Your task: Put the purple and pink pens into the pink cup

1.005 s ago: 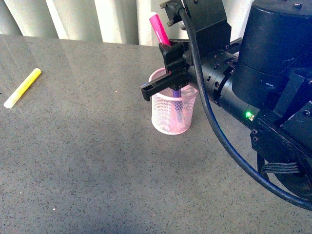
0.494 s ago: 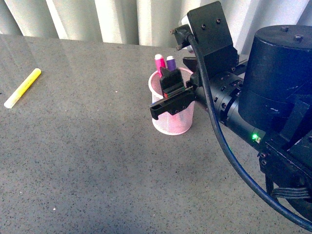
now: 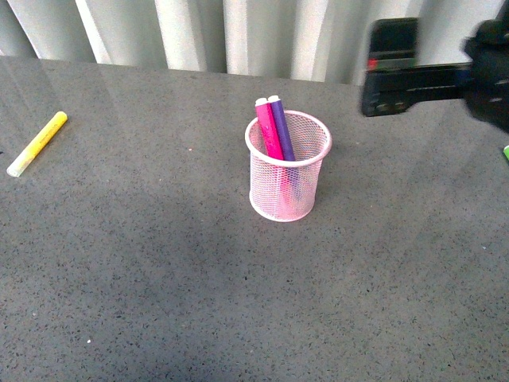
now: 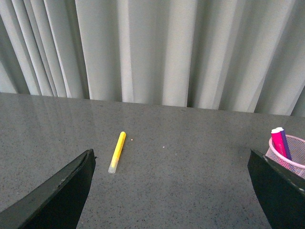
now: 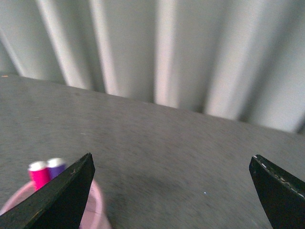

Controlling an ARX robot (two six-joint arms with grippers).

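Note:
The pink cup stands upright on the grey table in the front view. The pink pen and the purple pen stand in it side by side, leaning to the far left rim. The cup and both pens also show at the edge of the left wrist view. The pen caps show in the right wrist view. My right gripper is open and empty, raised beyond the cup; its arm is a blur at the right. My left gripper is open and empty.
A yellow marker lies on the table at the far left; it also shows in the left wrist view. A green tip shows at the right edge. Grey curtains hang behind the table's far edge.
The right gripper let go of the pink pen, which dropped into the cup beside the purple pen. The right arm then pulled up and away to the right.

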